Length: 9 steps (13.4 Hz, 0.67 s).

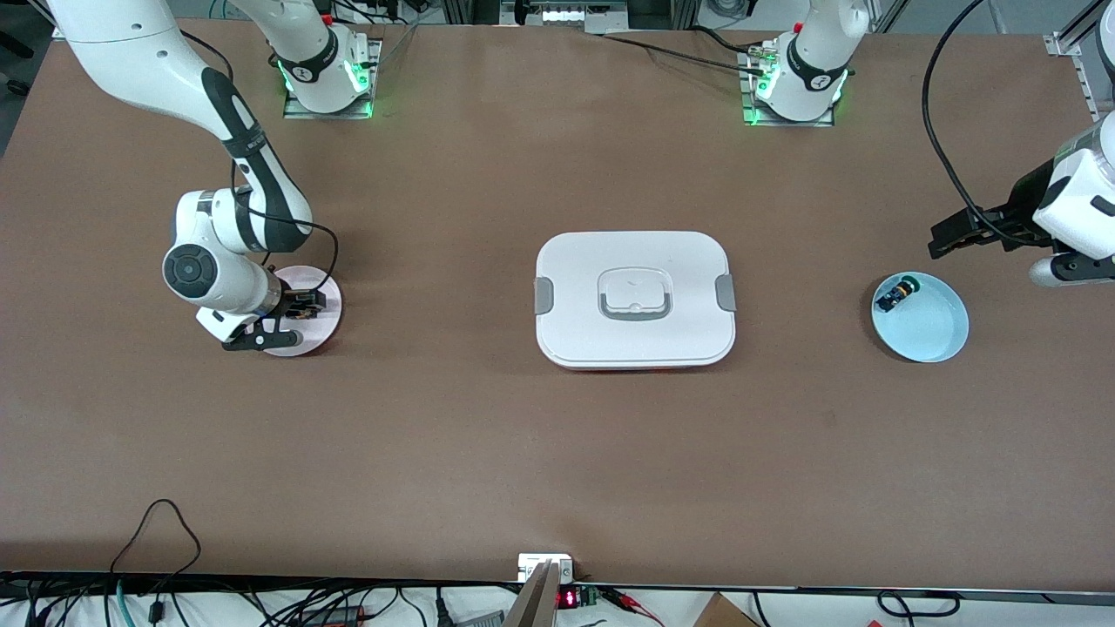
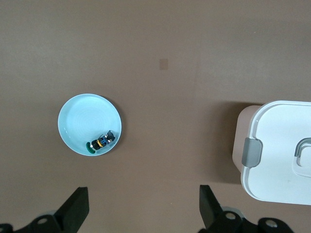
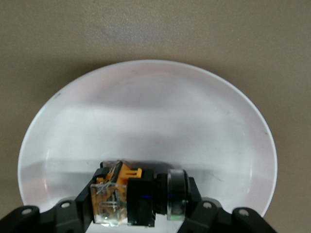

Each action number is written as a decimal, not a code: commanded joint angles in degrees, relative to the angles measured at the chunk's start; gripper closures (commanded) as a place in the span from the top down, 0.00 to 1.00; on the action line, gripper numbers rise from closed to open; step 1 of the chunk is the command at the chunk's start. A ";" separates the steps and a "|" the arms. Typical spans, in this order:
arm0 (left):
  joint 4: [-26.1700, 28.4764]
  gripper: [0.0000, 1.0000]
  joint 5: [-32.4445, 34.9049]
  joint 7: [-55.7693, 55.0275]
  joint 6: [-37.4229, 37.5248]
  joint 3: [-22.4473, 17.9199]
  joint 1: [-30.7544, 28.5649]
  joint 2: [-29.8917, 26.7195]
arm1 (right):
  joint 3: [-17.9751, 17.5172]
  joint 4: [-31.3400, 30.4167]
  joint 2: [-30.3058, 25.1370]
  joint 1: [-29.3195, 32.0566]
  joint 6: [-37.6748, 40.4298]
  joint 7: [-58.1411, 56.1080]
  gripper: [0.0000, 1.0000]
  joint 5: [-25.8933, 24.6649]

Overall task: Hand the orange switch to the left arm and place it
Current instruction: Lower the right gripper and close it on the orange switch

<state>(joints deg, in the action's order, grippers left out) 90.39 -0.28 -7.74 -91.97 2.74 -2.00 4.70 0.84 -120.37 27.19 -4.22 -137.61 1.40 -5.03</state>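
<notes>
The orange switch [image 3: 127,196], with an orange-tan and clear body and a black round cap, lies lengthwise between my right gripper's fingers [image 3: 80,209], low over a small white plate [image 3: 146,107]. My right gripper [image 1: 305,305] is shut on it over that plate [image 1: 320,335] at the right arm's end of the table. The white box [image 1: 634,300] with grey clips sits mid-table and also shows in the left wrist view [image 2: 279,145]. My left gripper [image 1: 945,237] is open and empty [image 2: 143,196], held over bare table beside a light blue plate.
The light blue plate [image 1: 932,326] at the left arm's end holds a small blue-bodied switch [image 1: 895,296], which also shows in the left wrist view [image 2: 103,141]. Brown tabletop runs wide around the box. Cables lie along the table edge nearest the front camera.
</notes>
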 commanded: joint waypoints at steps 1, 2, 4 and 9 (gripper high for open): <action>-1.80 1.00 0.46 -0.78 0.83 0.07 0.06 0.84 | -0.13 -0.04 -1.53 -0.17 1.03 -0.35 0.49 -0.59; -1.88 1.00 0.46 -0.70 0.83 0.07 0.06 0.84 | -0.22 0.57 -2.05 -0.26 2.16 -0.35 0.49 -0.59; -1.80 1.00 0.46 -0.69 0.83 0.07 0.06 0.84 | -0.22 2.68 -3.02 -1.22 5.67 -0.35 0.49 -0.50; -1.88 1.00 0.46 -0.70 0.83 0.07 0.06 0.84 | -1.10 7.87 -5.48 -1.76 13.59 -0.35 0.48 0.55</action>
<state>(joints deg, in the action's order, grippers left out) 90.39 -0.28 -7.74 -91.97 2.74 -2.00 4.74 0.57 -113.92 23.33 -6.00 -126.91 1.40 -4.93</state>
